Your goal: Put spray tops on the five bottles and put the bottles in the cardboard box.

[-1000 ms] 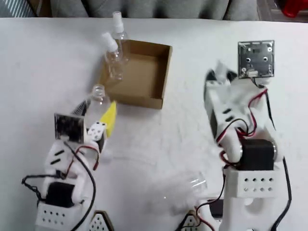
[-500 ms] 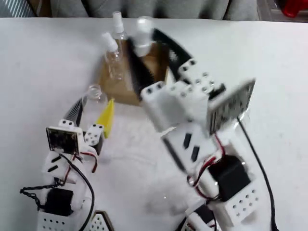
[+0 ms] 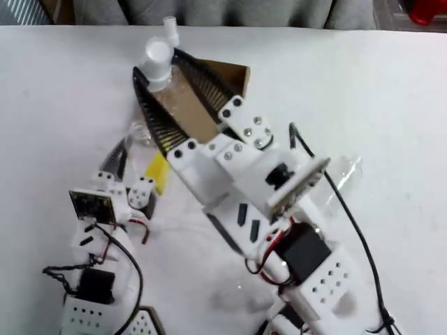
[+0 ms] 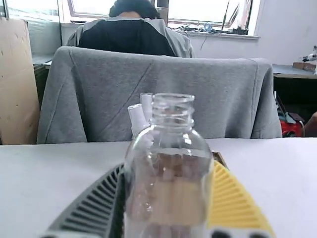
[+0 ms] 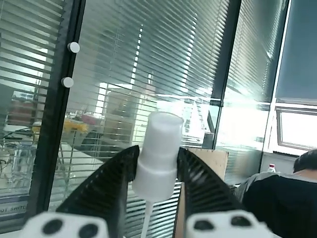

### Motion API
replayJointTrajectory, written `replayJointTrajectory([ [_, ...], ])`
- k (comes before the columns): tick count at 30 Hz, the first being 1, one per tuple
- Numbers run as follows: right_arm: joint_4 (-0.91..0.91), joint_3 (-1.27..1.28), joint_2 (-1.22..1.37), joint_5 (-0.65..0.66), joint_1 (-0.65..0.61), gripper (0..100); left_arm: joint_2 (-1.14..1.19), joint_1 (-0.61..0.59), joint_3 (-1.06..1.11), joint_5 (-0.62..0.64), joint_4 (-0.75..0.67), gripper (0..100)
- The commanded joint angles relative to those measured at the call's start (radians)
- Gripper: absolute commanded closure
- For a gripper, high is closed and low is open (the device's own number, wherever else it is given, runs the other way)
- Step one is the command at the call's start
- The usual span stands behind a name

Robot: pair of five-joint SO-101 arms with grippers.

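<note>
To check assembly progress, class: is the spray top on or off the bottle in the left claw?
Off: the bottle shows a bare threaded neck; the right claw holds a spray top.

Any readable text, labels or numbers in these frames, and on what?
None can be read.
The bottle is clear, with no label.
The spray top is plain white.
The box shows no print.
Marks on the camera board are too small to read.
</note>
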Motion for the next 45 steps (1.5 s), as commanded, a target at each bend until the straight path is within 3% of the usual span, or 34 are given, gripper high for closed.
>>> replayJointTrajectory([
  [1,-0.065,0.005,-0.002,-0.077,0.001,98.3,-0.018,0.019,-0.003,0.028,-0.044,98],
  [29,-0.07,0.008,0.137,-0.098,0.039,98.4,-0.018,0.018,-0.003,0.028,-0.04,98],
  [45,0.337,-0.175,0.283,-0.092,0.035,98.4,-0.018,0.016,-0.003,0.028,-0.04,98],
])
